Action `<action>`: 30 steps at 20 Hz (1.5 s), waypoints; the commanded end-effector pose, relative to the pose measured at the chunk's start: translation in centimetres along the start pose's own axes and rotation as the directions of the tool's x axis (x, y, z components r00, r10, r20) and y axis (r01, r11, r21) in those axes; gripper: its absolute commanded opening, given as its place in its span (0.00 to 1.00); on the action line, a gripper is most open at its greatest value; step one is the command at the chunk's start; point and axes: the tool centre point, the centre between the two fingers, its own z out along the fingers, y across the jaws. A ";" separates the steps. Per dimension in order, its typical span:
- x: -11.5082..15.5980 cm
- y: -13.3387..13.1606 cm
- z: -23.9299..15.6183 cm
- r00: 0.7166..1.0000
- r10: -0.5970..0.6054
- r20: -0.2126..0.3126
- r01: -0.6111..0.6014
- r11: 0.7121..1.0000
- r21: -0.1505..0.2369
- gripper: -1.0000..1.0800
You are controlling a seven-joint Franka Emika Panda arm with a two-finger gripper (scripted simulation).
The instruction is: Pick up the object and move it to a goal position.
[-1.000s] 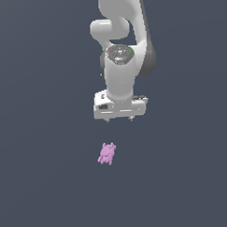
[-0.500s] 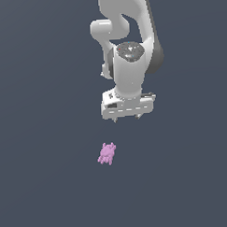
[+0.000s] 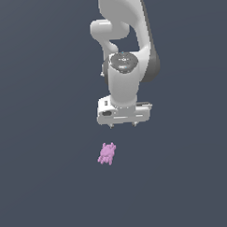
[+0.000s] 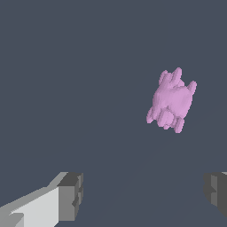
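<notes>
Pink and lumpy, the object (image 3: 107,153) lies alone on the dark grey floor (image 3: 43,184), nearer than our gripper (image 3: 123,125) and slightly to the exterior view's left. We hold our fingers (image 4: 71,196) wide apart, gripping nothing, seemingly above the floor.

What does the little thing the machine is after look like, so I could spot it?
Find the big white arm and its claw. Just below it in the exterior view, apart on the flat dark grey ground, lies a small figure. It alone is pink-purple, lumpy with stubby nubs.
</notes>
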 end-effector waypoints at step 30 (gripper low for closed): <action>6.6 8.2 9.2 0.948 0.317 -0.007 -0.317 0.948 -0.026 0.96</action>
